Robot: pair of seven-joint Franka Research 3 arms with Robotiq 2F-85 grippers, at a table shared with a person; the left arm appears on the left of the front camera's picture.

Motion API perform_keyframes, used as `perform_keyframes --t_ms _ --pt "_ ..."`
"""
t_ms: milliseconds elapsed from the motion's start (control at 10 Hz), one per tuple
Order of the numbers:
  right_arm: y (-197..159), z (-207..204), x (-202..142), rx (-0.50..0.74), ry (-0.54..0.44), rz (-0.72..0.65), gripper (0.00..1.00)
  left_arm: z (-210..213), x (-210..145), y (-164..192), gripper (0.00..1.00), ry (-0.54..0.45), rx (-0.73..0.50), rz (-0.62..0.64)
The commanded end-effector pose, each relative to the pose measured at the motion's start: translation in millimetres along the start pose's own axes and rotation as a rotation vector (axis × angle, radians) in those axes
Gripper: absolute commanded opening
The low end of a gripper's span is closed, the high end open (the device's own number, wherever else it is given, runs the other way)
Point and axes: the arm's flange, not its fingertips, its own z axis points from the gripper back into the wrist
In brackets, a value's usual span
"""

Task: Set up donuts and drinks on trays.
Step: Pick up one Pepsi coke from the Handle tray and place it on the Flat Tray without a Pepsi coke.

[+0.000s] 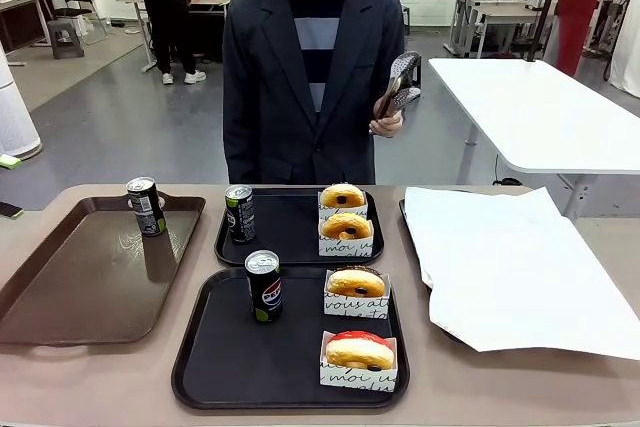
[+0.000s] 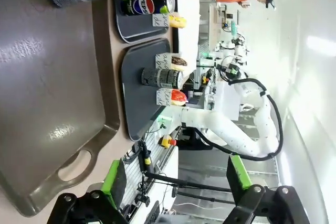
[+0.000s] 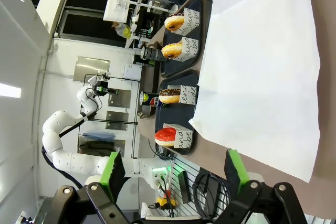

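Nearly done, I judge: the near black tray (image 1: 215, 372) carries a Pepsi can (image 1: 264, 286) and two sleeved donuts, chocolate-topped (image 1: 356, 282) and red-glazed (image 1: 359, 350); the far black tray (image 1: 290, 232) has a green-marked can (image 1: 239, 213) plus two yellow donuts (image 1: 345, 226). One can (image 1: 146, 206) stands on the brown tray (image 1: 80, 287). Both the left gripper (image 2: 176, 182) and right gripper (image 3: 170, 174) hang wide, empty.
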Motion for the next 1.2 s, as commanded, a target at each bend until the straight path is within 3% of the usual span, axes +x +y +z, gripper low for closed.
perform_keyframes --t_ms 0,200,300,1100 --pt "-1.1 -0.9 1.5 0.020 -0.013 0.018 1.00 6.6 -2.2 1.6 1.00 -0.059 0.040 -0.019" --pt "-1.1 -0.9 1.5 0.020 -0.013 0.018 1.00 14.1 -5.5 3.8 1.00 -0.107 0.066 0.000" --pt "-1.1 -0.9 1.5 0.020 -0.013 0.018 1.00 8.8 0.6 3.8 1.00 -0.044 0.033 0.002" --pt "-1.1 -0.9 1.5 0.020 -0.013 0.018 1.00 8.8 0.6 3.8 1.00 -0.044 0.033 0.002"
